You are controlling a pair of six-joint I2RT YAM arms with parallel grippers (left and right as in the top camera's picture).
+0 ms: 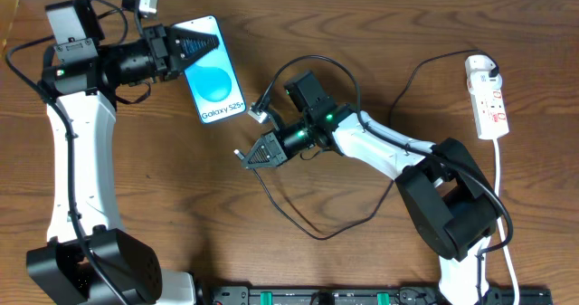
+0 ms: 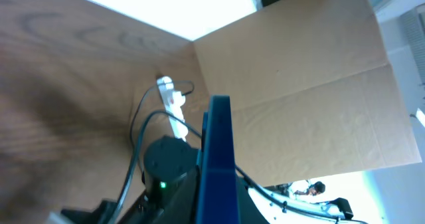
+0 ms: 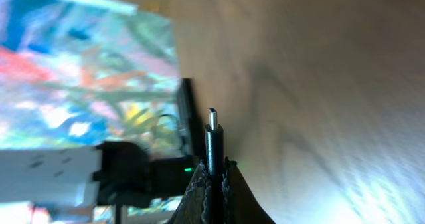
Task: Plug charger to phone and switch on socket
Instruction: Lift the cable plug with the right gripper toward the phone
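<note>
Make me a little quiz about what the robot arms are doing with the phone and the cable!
1. True or false: the charger is already plugged into the phone.
2. The left gripper holds: A) the phone B) a cup C) nothing.
3. What does the right gripper pinch?
Key: 1 false; 2 A; 3 the charger, just behind its plug tip.
</note>
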